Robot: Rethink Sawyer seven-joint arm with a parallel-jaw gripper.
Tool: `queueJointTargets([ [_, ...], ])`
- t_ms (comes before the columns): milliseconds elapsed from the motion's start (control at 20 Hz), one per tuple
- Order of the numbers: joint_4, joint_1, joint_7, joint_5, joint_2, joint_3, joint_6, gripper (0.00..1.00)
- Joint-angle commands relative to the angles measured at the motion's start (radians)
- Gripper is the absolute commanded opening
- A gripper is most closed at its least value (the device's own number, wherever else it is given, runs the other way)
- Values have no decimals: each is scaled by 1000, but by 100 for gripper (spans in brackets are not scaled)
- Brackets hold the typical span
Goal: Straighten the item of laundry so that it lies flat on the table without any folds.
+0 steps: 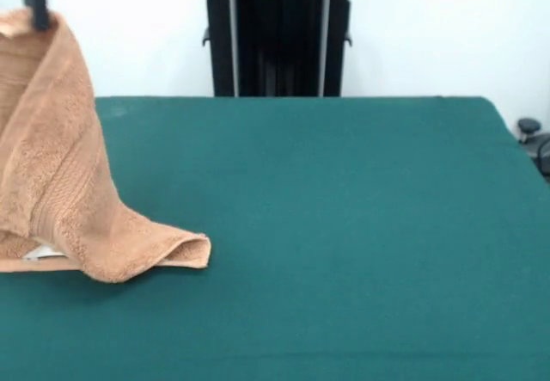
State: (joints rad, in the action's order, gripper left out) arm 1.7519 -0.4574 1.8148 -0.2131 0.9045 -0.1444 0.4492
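The orange-tan towel [53,166] hangs at the far left of the front view. Its top corner is pinched by my gripper [35,7], of which only the black finger tips show at the top left edge. The towel drapes down from there onto the dark green table [344,226]. Its lower part rests on the cloth, with a folded corner [176,252] lying out to the right. A small white label [41,252] shows near the bottom left. The towel's left part runs out of the picture.
The robot's black pedestal [279,33] stands behind the table's far edge at top centre. A dark object [533,140] sits beyond the table's right edge.
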Motion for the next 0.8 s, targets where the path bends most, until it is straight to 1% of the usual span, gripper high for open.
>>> queueJointTargets([
  [50,334,101,111,64,6,191,-202,0],
  [200,344,137,165,46,-4,183,-209,0],
  [350,342,201,218,30,-24,137,-218,0],
  [400,350,205,223,24,-29,138,-227,0],
  [600,412,145,201,12,-24,229,-285,0],
  [750,440,117,194,17,-19,268,-308,0],
  [800,426,168,220,17,-26,207,-315,0],
])
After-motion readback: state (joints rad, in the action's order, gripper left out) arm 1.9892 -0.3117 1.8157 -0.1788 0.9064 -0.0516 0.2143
